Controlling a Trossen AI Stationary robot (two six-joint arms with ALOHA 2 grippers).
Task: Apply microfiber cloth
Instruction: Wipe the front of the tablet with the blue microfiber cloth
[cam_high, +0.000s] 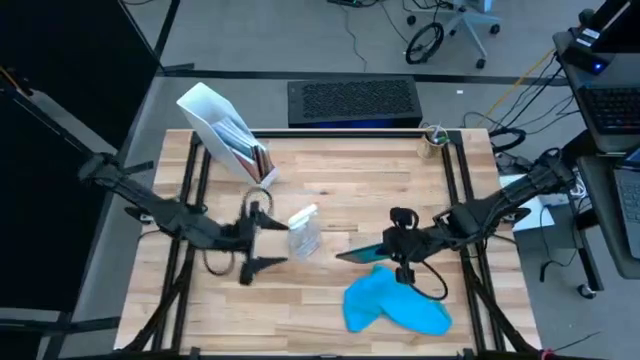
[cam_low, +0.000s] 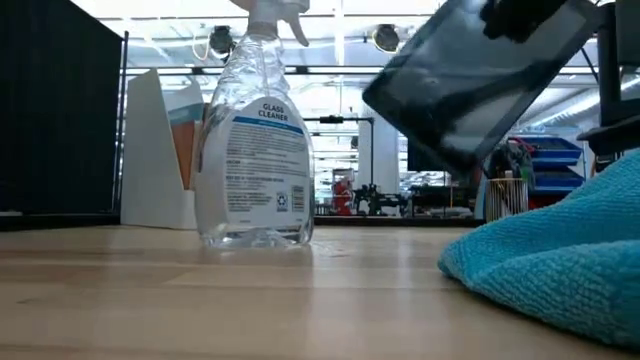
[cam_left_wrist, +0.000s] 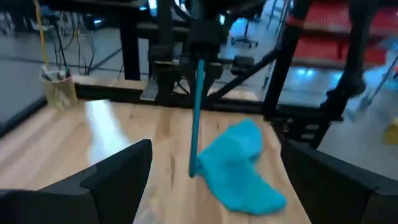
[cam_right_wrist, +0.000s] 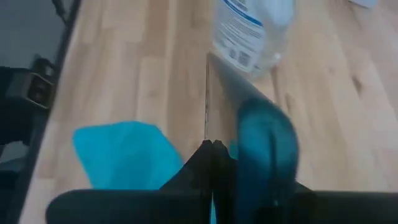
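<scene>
The right gripper (cam_high: 398, 238) is clenching a dark tablet (cam_high: 362, 250), tilted above the worktop (cam_high: 330, 190). The microfiber cloth (cam_high: 395, 303) is lying just beside it. The left gripper (cam_high: 262, 240), fingers released, is probably needing a pinch on the tablet's free end.

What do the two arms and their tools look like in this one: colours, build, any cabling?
Both arms are matte black, built of slim jointed segments. The left tool ends in two flat, dark, wedge-shaped fingers, and a thin black cable loops below its wrist. The right tool is equally dark with a rounded wrist block; a black cable curls beside it. No markings are legible.
</scene>
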